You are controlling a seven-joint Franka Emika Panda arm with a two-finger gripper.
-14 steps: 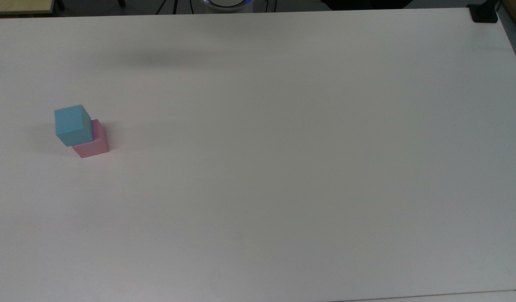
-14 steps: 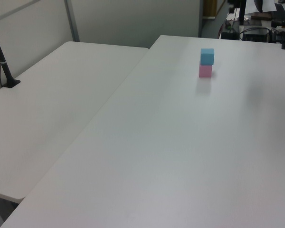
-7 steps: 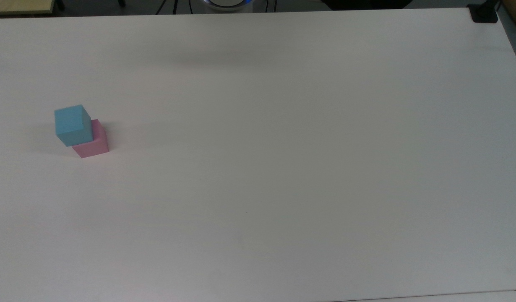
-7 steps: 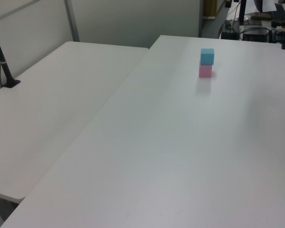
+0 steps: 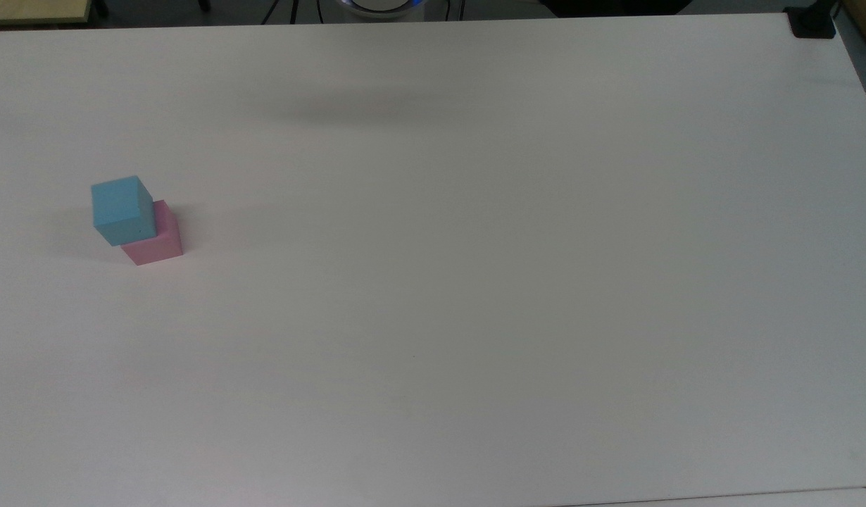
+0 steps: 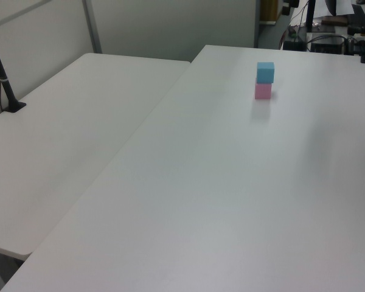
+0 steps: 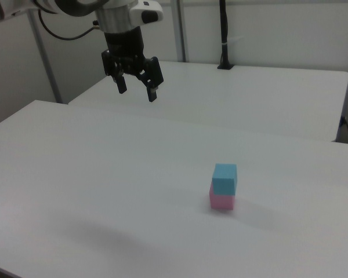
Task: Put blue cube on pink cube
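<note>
You are looking at a broad, smooth, matte white tabletop (image 5: 475,282), flat and rectangular, which also shows in the left view (image 6: 231,194) and the right view (image 7: 104,185). A second white tabletop of the same plain finish stands beside it, on the left view's left (image 6: 67,134) and behind it in the right view (image 7: 267,98).

In the right view your robot arm's black two-finger end effector (image 7: 136,90) hangs high above the tabletop, near the right view's upper left, pointing down. Its fingers are spread apart with a plain gap between them, and they hold nothing.

Well apart from the end effector, lower and toward the right view's right, you find the stack. The small matte light-blue cube with plain faces (image 7: 224,178) sits on top of the small matte pastel-pink cube of about the same size (image 7: 221,200), touching it. Both have crisp edges and a dull surface that looks like foam.

In the top view the light-blue cube (image 5: 122,209) hides most of the pastel-pink cube (image 5: 162,243), and the pair stands near the top view's left edge, at mid height. In the left view the light-blue cube (image 6: 265,72) stands upright over the pastel-pink cube (image 6: 263,91), toward the far end of the tabletop.
</note>
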